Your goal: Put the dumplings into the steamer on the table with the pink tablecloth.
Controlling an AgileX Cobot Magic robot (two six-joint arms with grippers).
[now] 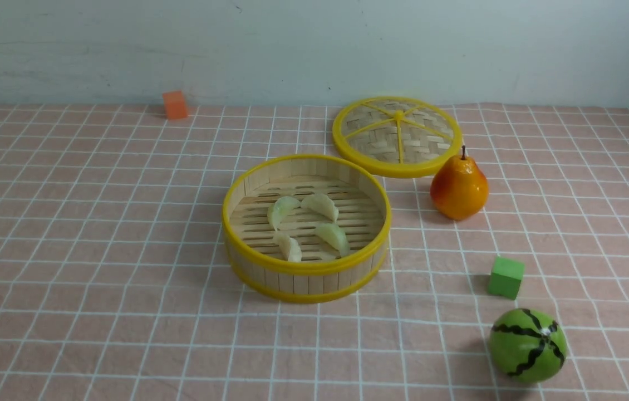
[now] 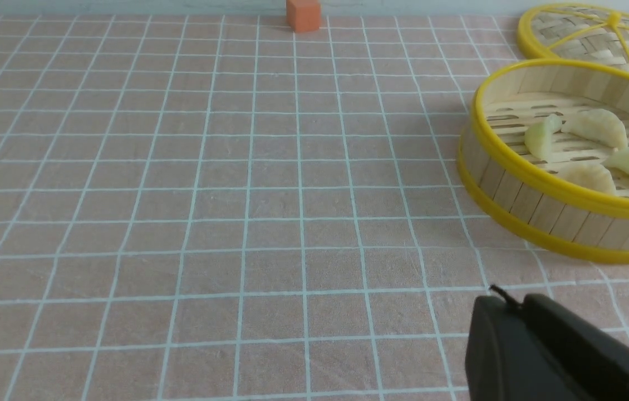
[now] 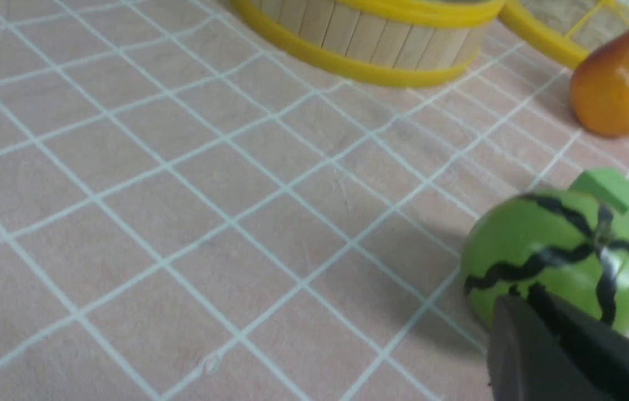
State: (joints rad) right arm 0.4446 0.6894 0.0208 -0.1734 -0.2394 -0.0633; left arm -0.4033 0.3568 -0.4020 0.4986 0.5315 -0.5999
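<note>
Dumplings (image 1: 306, 225), all four, lie on the slatted floor of the steamer (image 1: 306, 270), which stands on the counter (image 1: 97, 250) under its pink cloth. Judging by how they lie, nothing is left to load.

They look small, light and glossy, probably hard plastic, so likely slippery; the pleated rim and the thick curved back would be the places to pinch, across the narrow width. They sit close together, two nearly touching, so fingers coming down from above would need a gap beside one of them.

The left fingers (image 2: 506, 303) show only as a dark tip in the left wrist view. They appear closed and empty, well above bare cloth, with the steamer near and ahead of them, off to one side, and an orange cube (image 2: 303, 14) far beyond. The right fingers (image 3: 520, 312) are closed on nothing too, and a melon (image 3: 556, 259) lies just past their tip, perhaps touching; I cannot tell. A green cube (image 3: 615, 189) peeps from behind it and a pear (image 3: 623, 83) stands farther on.

Only a dark sliver of the left arm shows in the front view. The right wrist view is blurred, cuts off the steamer's top and hides the dumplings. The lid (image 1: 398, 136) lies flat behind the steamer.
</note>
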